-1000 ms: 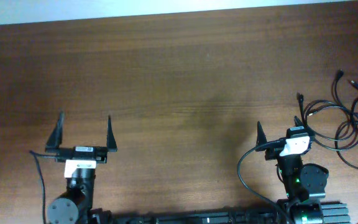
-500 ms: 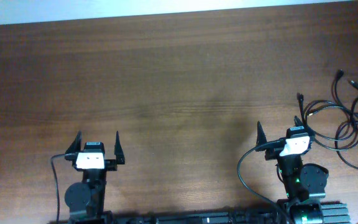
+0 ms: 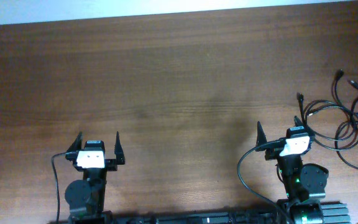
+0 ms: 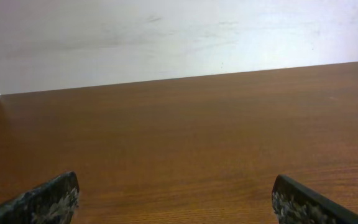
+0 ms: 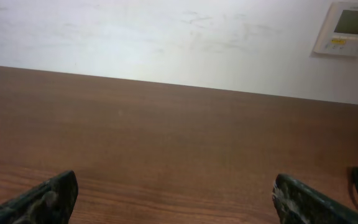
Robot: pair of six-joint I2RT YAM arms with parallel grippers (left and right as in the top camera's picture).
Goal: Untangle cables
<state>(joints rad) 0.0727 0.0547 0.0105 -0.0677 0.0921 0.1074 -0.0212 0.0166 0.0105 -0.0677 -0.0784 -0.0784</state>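
At the left of the overhead view, the left claw (image 3: 98, 136) is seen near the front edge of the bench (image 3: 166, 81), its two dark fingers spread wide and pointing toward the far side. Nothing is held between them. In the left wrist view the same claw (image 4: 174, 208) is shown with one finger (image 4: 45, 200) at the lower left corner and the other at the lower right. Only bare brown wood is seen in the gap, with a pale wall (image 4: 179, 37) beyond the bench's far edge.

The middle of the bench is taken up by plain wood grain.

Further right, the right claw (image 3: 278, 128) is found, also close to the front edge and likewise opened wide with nothing gripped. In the right wrist view its fingers (image 5: 48, 198) are set far apart at the bottom corners, and a white wall panel (image 5: 352, 28) with a small screen is seen at the upper right.

The cables (image 3: 351, 115) are laid flat on the bench at the far right, as thin black cords looped over one another, with small plug ends sticking out toward the far side and to the right. The nearest loop is placed just beside the right claw's outer finger; whether they touch cannot be told. One black plug end (image 5: 356, 175) is caught at the right edge of the right wrist view.
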